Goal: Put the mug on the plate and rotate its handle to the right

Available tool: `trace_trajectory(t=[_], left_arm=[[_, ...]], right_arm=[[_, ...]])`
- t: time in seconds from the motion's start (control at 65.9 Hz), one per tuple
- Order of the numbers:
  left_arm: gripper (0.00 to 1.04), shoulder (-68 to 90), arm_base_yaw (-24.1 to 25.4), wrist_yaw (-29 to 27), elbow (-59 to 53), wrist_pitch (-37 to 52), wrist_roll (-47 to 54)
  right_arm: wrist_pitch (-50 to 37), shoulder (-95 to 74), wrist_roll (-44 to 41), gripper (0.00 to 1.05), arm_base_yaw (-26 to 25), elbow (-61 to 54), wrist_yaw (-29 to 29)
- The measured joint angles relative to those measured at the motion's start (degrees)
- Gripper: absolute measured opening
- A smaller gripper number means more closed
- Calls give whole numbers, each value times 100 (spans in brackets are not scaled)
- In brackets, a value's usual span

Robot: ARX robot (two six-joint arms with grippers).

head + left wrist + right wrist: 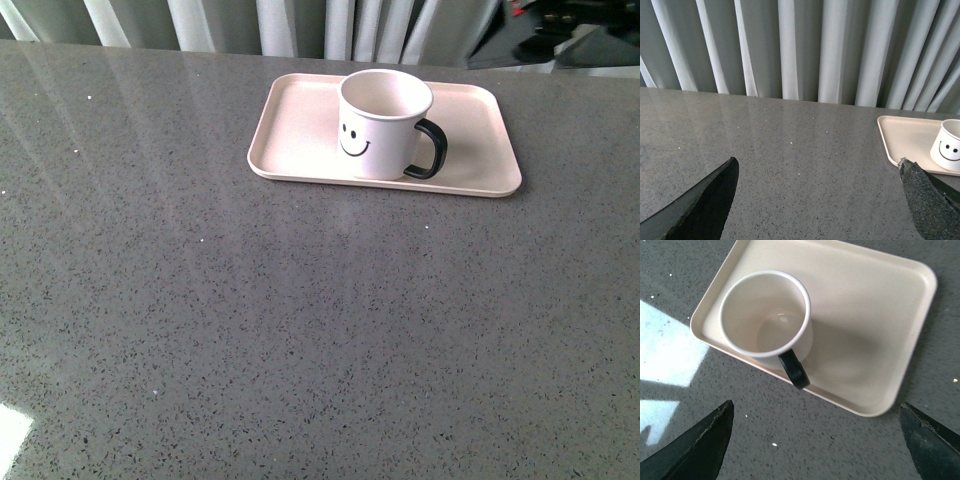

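The white mug [383, 124] with a black smiley face stands upright on the pale pink plate [298, 130] at the back of the grey countertop. Its black handle [431, 150] points to the right. From above, the right wrist view shows the empty mug [766, 315], its handle [794, 369] and the plate [875, 315]; my right gripper [816, 412] is open over bare countertop just off the plate's edge, holding nothing. My left gripper [819, 167] is open over bare countertop, with the plate [905, 137] and mug [948, 151] off to one side. Only my right arm shows in the front view.
Pale curtains [790, 50] hang behind the counter's far edge. My dark right gripper shows near the back right corner. A bright patch of light [667, 347] lies on the grey speckled countertop [300, 330] near the plate.
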State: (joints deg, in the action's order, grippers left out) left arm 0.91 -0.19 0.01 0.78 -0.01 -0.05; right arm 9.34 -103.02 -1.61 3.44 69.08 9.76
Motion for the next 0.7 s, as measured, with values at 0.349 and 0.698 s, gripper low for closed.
trace_trajectory(t=[0.349, 0.698], left_arm=[[96, 0, 0, 0, 0, 0, 0], [96, 0, 0, 0, 0, 0, 0]], right_arm=[[699, -1456, 702, 96, 354, 1545, -173], [1001, -1937, 981, 96, 378, 2247, -284]])
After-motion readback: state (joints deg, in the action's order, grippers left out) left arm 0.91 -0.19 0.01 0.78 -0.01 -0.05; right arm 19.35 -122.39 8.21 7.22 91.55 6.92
